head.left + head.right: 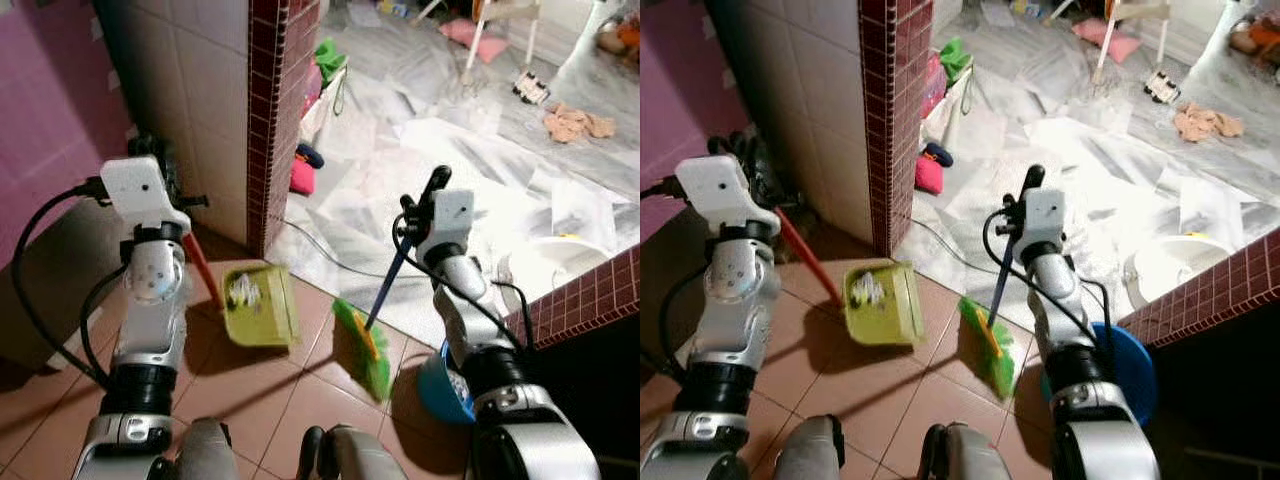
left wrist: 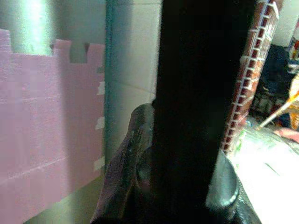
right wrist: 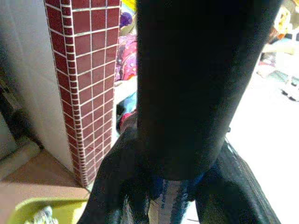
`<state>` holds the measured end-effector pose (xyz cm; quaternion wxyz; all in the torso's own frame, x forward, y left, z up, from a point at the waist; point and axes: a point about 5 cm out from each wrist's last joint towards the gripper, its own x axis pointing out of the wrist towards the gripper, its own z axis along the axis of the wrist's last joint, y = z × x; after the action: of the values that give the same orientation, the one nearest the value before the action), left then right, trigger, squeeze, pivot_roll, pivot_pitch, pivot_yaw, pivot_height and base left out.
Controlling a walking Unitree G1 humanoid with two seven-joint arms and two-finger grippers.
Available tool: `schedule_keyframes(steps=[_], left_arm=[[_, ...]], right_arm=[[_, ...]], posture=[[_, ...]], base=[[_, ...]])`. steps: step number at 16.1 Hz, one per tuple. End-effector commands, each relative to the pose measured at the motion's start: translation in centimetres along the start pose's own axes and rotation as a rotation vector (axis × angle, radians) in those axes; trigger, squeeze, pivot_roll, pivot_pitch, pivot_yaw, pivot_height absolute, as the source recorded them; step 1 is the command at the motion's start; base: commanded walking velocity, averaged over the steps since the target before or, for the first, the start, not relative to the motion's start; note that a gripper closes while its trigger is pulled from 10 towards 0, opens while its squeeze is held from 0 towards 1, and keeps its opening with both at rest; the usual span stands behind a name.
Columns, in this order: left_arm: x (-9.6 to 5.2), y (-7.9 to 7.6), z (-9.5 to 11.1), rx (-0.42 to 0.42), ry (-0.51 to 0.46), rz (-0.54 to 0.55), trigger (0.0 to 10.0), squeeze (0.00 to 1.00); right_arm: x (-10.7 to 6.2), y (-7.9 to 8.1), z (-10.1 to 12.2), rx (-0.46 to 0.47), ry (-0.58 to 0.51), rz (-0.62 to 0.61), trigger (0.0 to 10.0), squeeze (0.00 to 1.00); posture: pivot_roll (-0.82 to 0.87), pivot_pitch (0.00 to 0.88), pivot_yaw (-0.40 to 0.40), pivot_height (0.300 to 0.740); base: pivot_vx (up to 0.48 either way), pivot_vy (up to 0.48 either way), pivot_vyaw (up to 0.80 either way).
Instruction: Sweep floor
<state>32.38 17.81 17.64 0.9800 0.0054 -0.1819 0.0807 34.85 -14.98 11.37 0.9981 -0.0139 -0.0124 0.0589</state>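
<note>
Setting: A two-armed humanoid robot is standing on terracotta floor tiles (image 1: 300, 400) beside a pillar faced with dark red tiles (image 1: 275, 110), where the flooring is giving way to pale, sheet-covered ground strewn with clutter.
Right gripper: The right gripper (image 1: 425, 200) is clasping the upper end of a broom's blue handle (image 1: 385, 290), its black fingers (image 3: 205, 93) wrapping tightly around the shaft in the right wrist view.
Broom: The green broom head (image 1: 365, 350) is resting on the tiles with its bristles splaying, just beside the dustpan's open edge.
Left gripper: The left gripper (image 1: 150, 165) is gripping the top of the dustpan's red handle (image 1: 203, 270), which is slanting down to the pan; the handle's dark upper end is crossing the left wrist view.
Dustpan: The yellow-green dustpan (image 1: 260, 305) is lying flat on the tiles near the pillar's foot, carrying a small heap of whitish debris (image 1: 243, 290).
Nearby: A blue bucket (image 1: 1120, 365) is sitting behind the right arm, against a low red-tiled wall (image 1: 590, 295).
</note>
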Motion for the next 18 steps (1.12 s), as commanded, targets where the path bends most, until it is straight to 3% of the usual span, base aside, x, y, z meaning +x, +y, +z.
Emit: schedule_keyframes(steps=[1,3,9,18], left_arm=[[0.2,-1.0,1.3,-0.073,-0.031,-0.025,10.0,0.0],[0.2,-1.4,1.4,-0.1,-0.005,-0.041,10.0,0.0],[0.1,-2.0,1.3,-0.14,0.038,-0.066,10.0,0.0],[0.6,-2.8,2.2,-0.168,0.048,-0.128,10.0,0.0]], right_arm=[[-0.3,-0.1,-0.1,0.012,0.001,-0.016,10.0,0.0],[-0.5,0.3,-0.8,0.029,0.028,-0.019,10.0,0.0],[-0.3,0.7,-1.0,0.039,0.043,-0.01,10.0,0.0],[0.5,1.8,0.0,0.036,0.021,0.022,10.0,0.0]], posture=[[0.03,0.03,-0.139,0.74],[0.03,0.014,-0.137,0.74],[0.03,0.0,-0.139,0.74],[0.01,0.054,-0.139,0.74]], base=[[0.0,0.0,0.0],[0.0,0.0,0.0],[0.0,0.0,-0.77],[0.0,0.436,-0.35]])
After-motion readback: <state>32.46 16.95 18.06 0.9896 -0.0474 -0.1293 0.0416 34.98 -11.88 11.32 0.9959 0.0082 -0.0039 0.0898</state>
